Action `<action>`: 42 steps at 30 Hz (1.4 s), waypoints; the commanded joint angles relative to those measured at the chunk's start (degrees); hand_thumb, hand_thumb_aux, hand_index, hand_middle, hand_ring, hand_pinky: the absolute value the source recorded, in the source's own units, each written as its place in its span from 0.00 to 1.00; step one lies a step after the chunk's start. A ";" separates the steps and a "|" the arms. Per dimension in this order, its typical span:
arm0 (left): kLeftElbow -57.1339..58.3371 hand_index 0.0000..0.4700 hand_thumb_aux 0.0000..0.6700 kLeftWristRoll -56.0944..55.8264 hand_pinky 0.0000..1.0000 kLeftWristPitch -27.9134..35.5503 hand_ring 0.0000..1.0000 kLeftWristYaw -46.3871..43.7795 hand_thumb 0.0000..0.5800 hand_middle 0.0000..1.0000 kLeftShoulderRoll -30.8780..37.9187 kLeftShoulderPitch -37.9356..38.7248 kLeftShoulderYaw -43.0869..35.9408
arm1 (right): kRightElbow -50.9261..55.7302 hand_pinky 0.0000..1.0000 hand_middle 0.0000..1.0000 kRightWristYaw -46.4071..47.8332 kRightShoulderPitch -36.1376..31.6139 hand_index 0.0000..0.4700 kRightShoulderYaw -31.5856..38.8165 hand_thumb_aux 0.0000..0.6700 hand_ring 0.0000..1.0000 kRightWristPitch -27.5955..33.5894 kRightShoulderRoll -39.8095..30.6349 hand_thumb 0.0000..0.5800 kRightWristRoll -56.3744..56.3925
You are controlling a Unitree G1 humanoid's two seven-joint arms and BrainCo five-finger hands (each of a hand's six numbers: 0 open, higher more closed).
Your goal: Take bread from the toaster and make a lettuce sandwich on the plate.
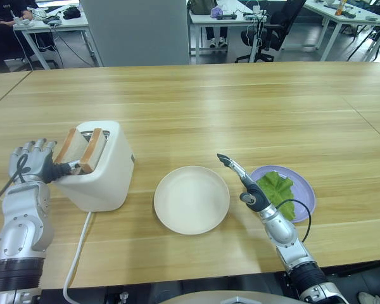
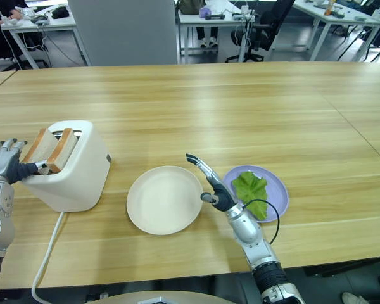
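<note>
Fingers [image 1: 41, 147] on the left hand [image 1: 31, 161] are standing spread, gripping nothing, right beside bread [image 1: 82, 149] sitting in the toaster [image 1: 107, 174]. Right hand [image 1: 235, 171] is hovering flat, holding nothing, between plate [image 1: 191, 199] and lettuce [image 1: 275, 188]. Every sandwich step is waiting.

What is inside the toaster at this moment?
Two bread slices stand in the slots of the toaster, upper parts sticking out. Their lower parts and the slot bottoms are hidden by its white body.
</note>
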 commanded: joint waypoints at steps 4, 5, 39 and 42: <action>-6.05 0.98 1.00 -7.41 1.00 -1.86 1.00 5.44 1.00 1.00 -1.55 -1.05 2.33 | -1.51 0.00 0.00 -0.24 0.52 0.00 -0.58 0.00 0.00 0.34 -0.86 0.00 -0.88; -7.30 0.98 1.00 -8.37 1.00 -2.13 1.00 6.57 1.00 1.00 -1.69 -1.19 3.29 | -1.86 0.00 0.00 -0.59 0.49 0.00 -0.94 0.00 0.00 0.40 -1.07 0.00 -1.23; -27.45 0.98 1.00 -44.76 1.00 -6.47 1.00 -8.66 1.00 1.00 -11.90 -0.51 -9.72 | 26.68 0.00 0.00 -29.66 -11.81 0.43 9.03 0.44 0.00 27.19 -30.19 0.68 -46.44; -21.76 0.98 1.00 -41.78 1.00 -7.30 1.00 -9.12 1.00 1.00 -11.65 -0.96 -14.39 | 27.62 0.00 0.00 -30.58 -12.54 0.98 10.61 1.00 0.00 26.74 -30.16 1.00 -45.60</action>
